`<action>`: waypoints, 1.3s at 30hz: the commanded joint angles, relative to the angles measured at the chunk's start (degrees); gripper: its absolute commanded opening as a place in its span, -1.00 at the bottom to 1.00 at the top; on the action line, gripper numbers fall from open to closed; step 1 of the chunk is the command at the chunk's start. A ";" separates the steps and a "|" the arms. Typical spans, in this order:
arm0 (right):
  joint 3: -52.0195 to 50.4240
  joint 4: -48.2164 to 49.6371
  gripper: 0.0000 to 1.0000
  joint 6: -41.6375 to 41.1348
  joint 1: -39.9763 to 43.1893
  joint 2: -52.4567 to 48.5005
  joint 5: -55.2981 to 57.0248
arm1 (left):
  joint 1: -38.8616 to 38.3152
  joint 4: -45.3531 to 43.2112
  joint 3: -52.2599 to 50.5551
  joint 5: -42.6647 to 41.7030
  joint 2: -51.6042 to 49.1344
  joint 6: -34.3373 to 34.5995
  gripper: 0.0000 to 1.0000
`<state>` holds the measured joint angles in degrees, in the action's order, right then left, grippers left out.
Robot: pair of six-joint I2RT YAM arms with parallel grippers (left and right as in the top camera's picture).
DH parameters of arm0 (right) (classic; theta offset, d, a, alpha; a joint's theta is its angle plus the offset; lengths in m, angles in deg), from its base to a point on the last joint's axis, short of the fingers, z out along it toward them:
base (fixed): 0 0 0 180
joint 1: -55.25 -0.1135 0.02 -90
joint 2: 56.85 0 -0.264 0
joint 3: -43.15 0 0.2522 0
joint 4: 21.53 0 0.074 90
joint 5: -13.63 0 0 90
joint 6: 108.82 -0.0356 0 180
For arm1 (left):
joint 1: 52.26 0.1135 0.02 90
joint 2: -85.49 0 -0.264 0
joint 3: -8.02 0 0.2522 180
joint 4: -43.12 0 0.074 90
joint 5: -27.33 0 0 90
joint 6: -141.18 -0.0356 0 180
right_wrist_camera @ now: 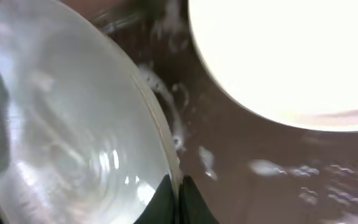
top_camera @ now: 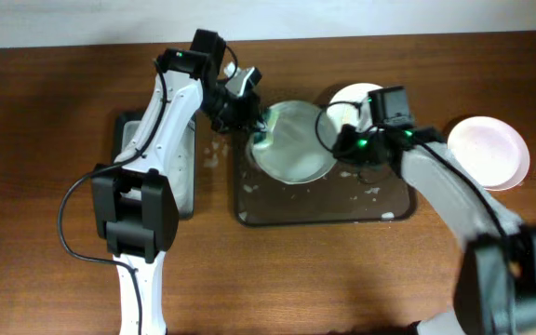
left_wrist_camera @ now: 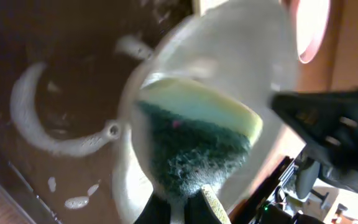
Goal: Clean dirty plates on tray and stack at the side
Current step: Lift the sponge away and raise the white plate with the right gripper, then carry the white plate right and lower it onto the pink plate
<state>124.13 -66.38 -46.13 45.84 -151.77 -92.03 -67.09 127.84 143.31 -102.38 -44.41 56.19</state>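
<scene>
A: Item one, plates: location and condition?

B: One plate (top_camera: pixel 296 149) was held up mid-frame above the tray (top_camera: pixel 324 212), filmed with soap. Left gripper (top_camera: pixel 261 133) was clamped on a sponge (left_wrist_camera: pixel 197 143) pressed against it; right gripper (top_camera: pixel 342 141) pinched its rim. A second plate (top_camera: pixel 354 96) lay at the tray's upper right; a third plate (top_camera: pixel 489 151) on the table (top_camera: pixel 45 112), right of frame.

A: Progress?

B: By appearance: one set aside, one mid-scrub, one pending; no stack formed yet.

rear plate (top_camera: pixel 354 94) partly hidden, sponge (left_wrist_camera: pixel 194 142) blurred
</scene>
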 commanded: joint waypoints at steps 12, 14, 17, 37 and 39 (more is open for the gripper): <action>0.09 -9.79 -0.92 2.91 -1.51 20.17 57.77 | -4.50 1.57 1.51 26.25 0.48 0.72 -0.99; 0.09 -10.56 -0.92 2.91 -3.91 20.17 64.92 | -4.57 1.29 1.51 28.11 0.37 2.89 -0.99; 0.09 -10.75 -0.92 3.13 -9.14 20.09 77.53 | -4.50 0.02 1.51 28.20 0.28 3.28 -0.99; 0.07 -16.50 -0.92 3.23 -24.37 4.09 97.31 | -4.50 -0.85 1.49 28.65 0.26 3.28 -0.99; 0.07 -16.57 -0.92 3.26 -24.37 3.82 97.13 | -4.50 -0.85 1.51 28.68 0.26 3.28 -0.99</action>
<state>124.17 -82.86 -42.37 21.71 -147.59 2.11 -71.74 127.16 144.10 -74.36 -44.41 58.75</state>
